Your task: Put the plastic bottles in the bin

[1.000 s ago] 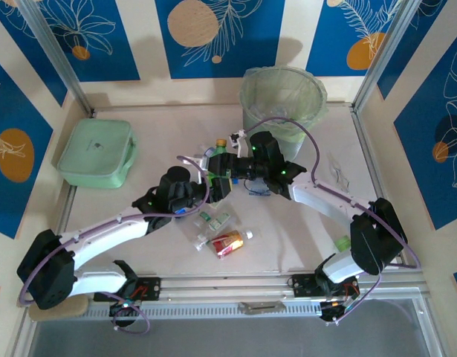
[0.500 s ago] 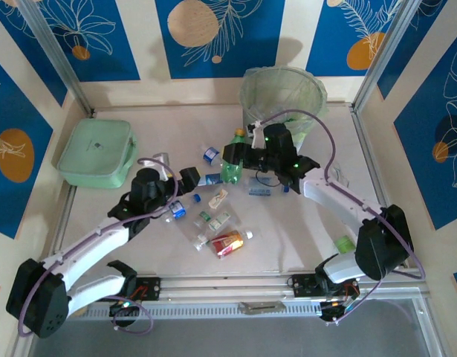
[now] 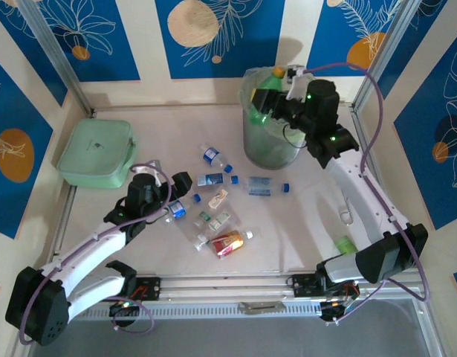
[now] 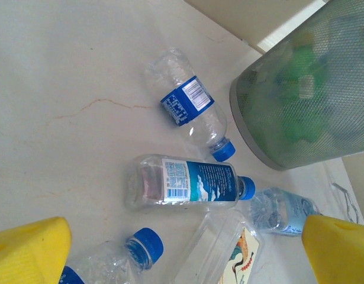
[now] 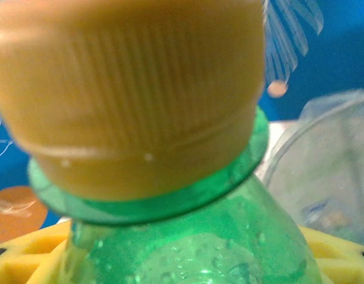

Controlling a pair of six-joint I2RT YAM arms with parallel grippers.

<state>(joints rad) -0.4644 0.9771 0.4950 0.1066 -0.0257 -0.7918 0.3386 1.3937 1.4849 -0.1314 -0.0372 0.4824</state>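
While the crushed red-orange plastic bottle lies nearest the arm bases, with two small green-labelled clear bottles just beyond it, the left gripper hangs low over the near-left part of the pale table, its jaws spread wide and holding nothing. Between its yellow pads, the left wrist view shows a blue-capped clear bottle. A little farther off, a clear bottle with a blue printed label lies on its side. Beyond those rest another blue-labelled bottle and a crumpled clear one, all loose on the table.

Farther back stands the tall round grey bin lined with a pale green bag. Over the left side of its opening, the right gripper is clamped on a green plastic bottle with a yellow-orange cap.

The drop looks close, and the main risk sits there. The green bottle seems to hover near the rim rather than over the middle. A release here could strike the edge and tumble back onto the table, or catch the loose bag. On the near side the round bottles lie crowded together, so closing jaws could pinch two at once or send one rolling away.
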